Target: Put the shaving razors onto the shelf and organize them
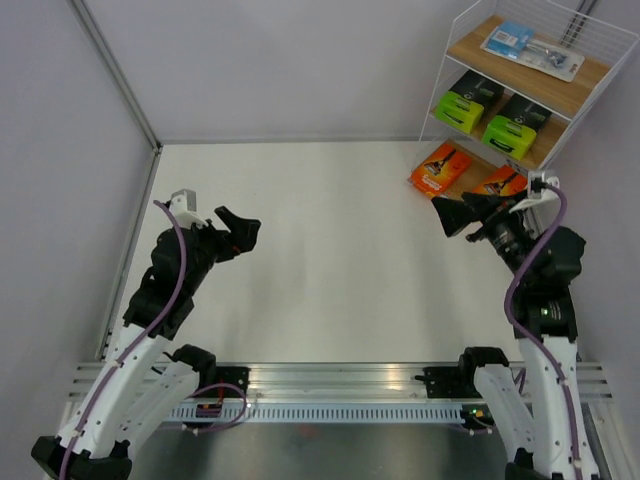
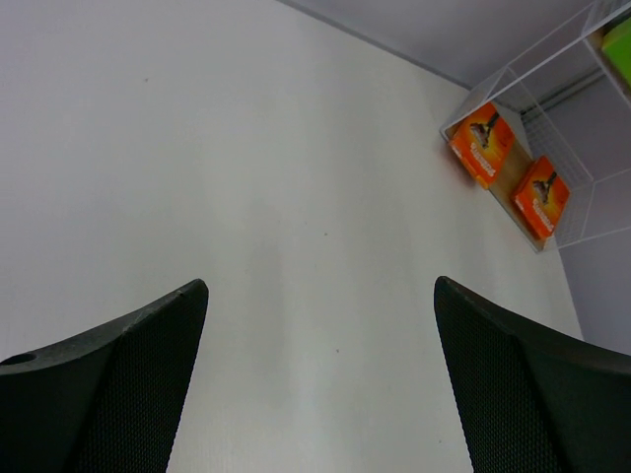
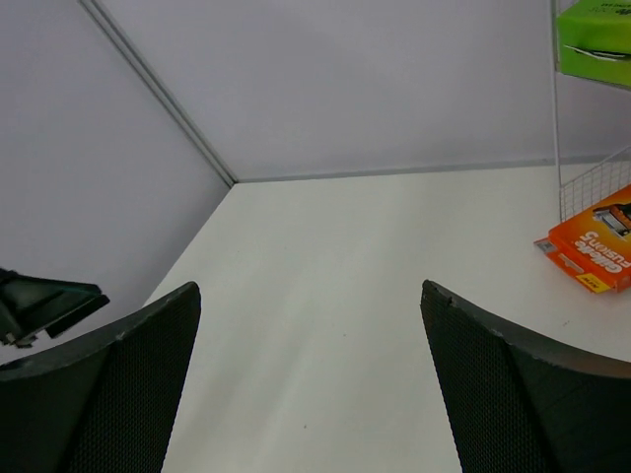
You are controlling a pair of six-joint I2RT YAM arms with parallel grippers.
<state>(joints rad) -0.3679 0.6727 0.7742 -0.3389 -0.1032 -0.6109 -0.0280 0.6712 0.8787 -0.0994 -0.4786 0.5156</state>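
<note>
The shelf [image 1: 470, 40], a white wire rack with three stepped wooden boards, stands at the far right. A blue-carded blister razor pack [image 1: 530, 48] lies on its top board. Two black boxes with lime ends [image 1: 468, 100] [image 1: 517, 126] sit on the middle board. On the bottom board lie two orange cards [image 1: 440, 168] [image 1: 500, 182], which also show in the left wrist view [image 2: 482, 144] [image 2: 541, 196]. My left gripper [image 1: 240, 232] [image 2: 320, 283] hovers open and empty at the table's left. My right gripper [image 1: 462, 212] [image 3: 311, 286] is open and empty just in front of the bottom board.
A white table [image 1: 330, 260] is bounded by grey walls at the back and left. An aluminium rail [image 1: 340, 378] runs along the near edge between the arm bases. In the right wrist view an orange card [image 3: 596, 251] and a lime box end [image 3: 595, 30] sit at the right edge.
</note>
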